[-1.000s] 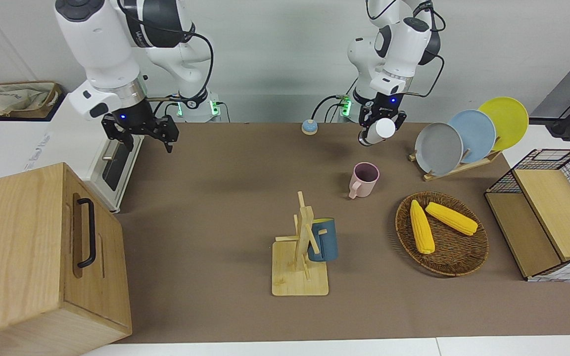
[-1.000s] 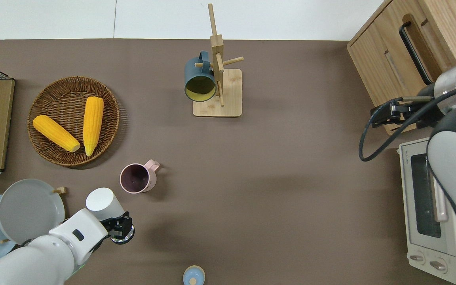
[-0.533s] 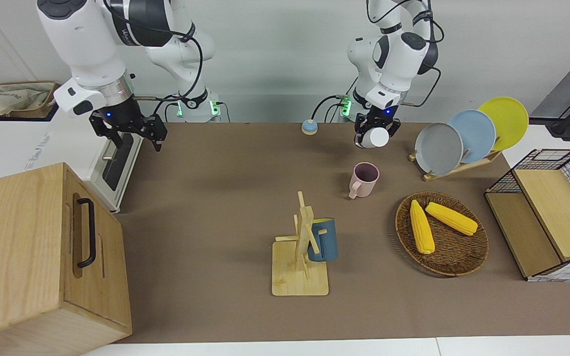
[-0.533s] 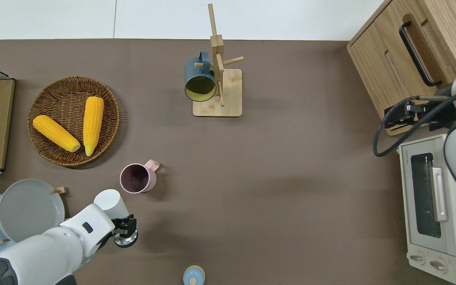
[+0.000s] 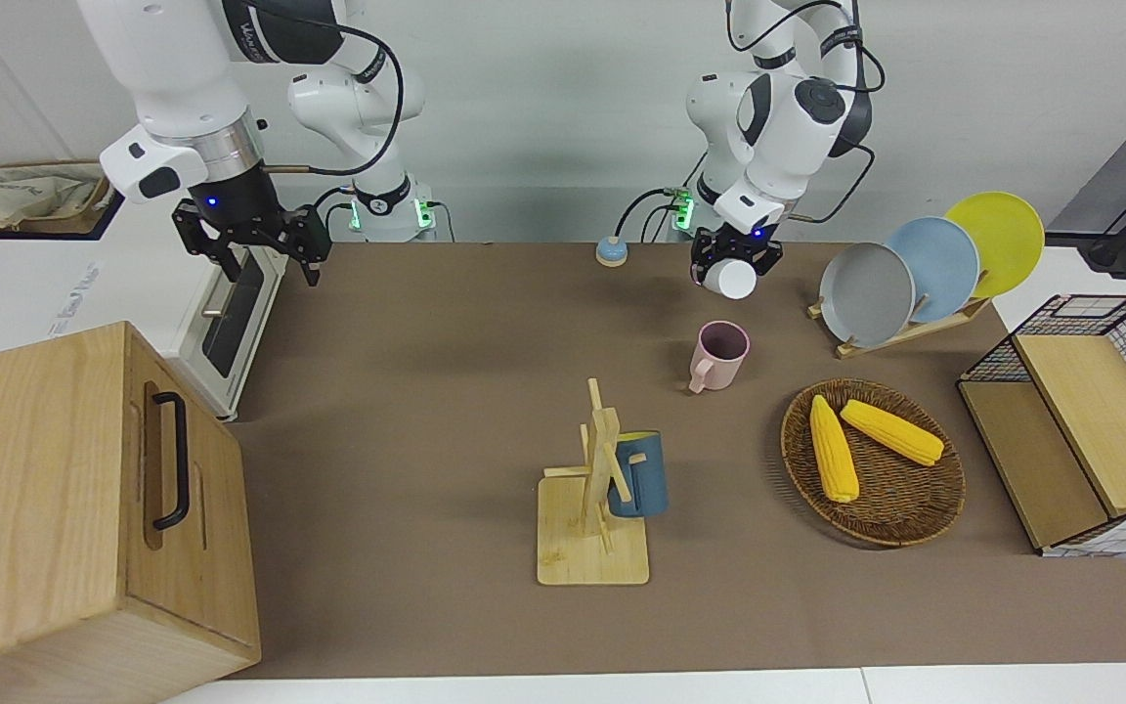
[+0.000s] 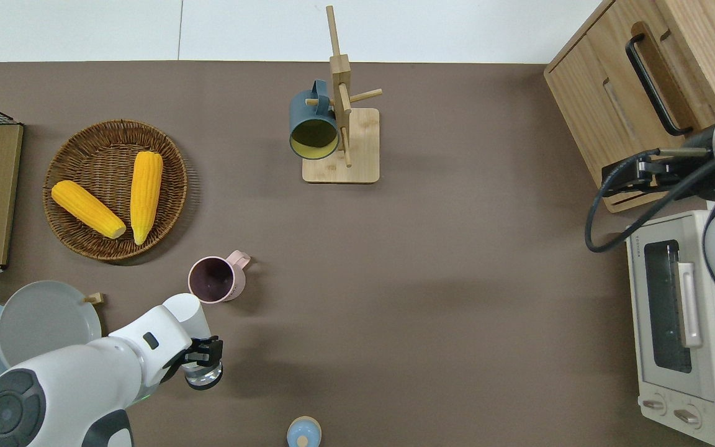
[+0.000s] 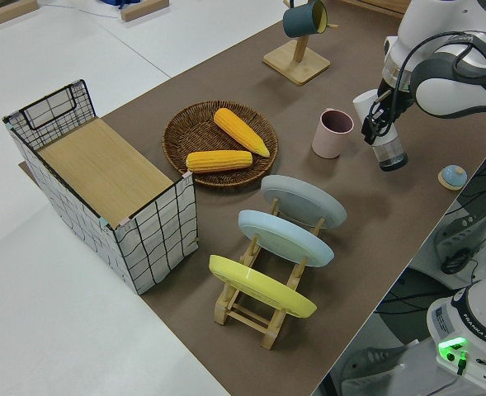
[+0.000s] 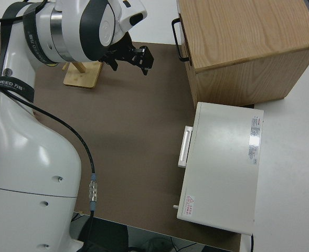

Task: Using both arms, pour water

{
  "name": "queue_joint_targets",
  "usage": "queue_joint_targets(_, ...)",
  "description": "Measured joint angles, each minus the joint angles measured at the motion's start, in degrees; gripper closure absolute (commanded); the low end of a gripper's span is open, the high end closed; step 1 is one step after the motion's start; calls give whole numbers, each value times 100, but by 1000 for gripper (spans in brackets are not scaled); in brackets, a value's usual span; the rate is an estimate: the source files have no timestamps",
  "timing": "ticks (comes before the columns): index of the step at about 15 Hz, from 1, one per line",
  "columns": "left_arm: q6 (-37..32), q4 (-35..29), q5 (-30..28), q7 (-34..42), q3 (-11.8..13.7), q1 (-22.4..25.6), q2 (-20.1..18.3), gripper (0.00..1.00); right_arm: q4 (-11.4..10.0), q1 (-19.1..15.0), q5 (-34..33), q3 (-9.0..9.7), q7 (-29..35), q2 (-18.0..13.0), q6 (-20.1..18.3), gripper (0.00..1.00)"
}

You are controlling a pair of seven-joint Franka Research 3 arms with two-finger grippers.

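My left gripper (image 6: 199, 355) is shut on a white bottle (image 6: 185, 311) with a clear end (image 7: 389, 155), held tilted in the air. The bottle's white end points at a pink mug (image 6: 211, 280) that stands upright on the brown mat just beside it. In the left side view the left gripper (image 7: 381, 125) grips the bottle at its middle. Water is out of view. My right gripper (image 5: 255, 252) hangs open and empty over the mat in front of the wooden cabinet (image 6: 637, 81), next to the toaster oven (image 6: 674, 310).
A blue mug (image 6: 314, 127) hangs on a wooden rack (image 6: 340, 93) mid-table. A wicker basket (image 6: 171, 155) with two corn cobs, a rack of three plates (image 5: 915, 269) and a wire crate (image 5: 1091, 420) fill the left arm's end. A small blue dome (image 6: 303, 431) sits near the robots.
The left gripper has swung the bottle so its white end sits closer to the pink mug. The right gripper has risen a little, still open.
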Motion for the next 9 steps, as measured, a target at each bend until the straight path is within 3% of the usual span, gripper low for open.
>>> queue_joint_targets(9,-501,465,100,1,57,12,676,1000,0,73,4,-5,0,0,0,9)
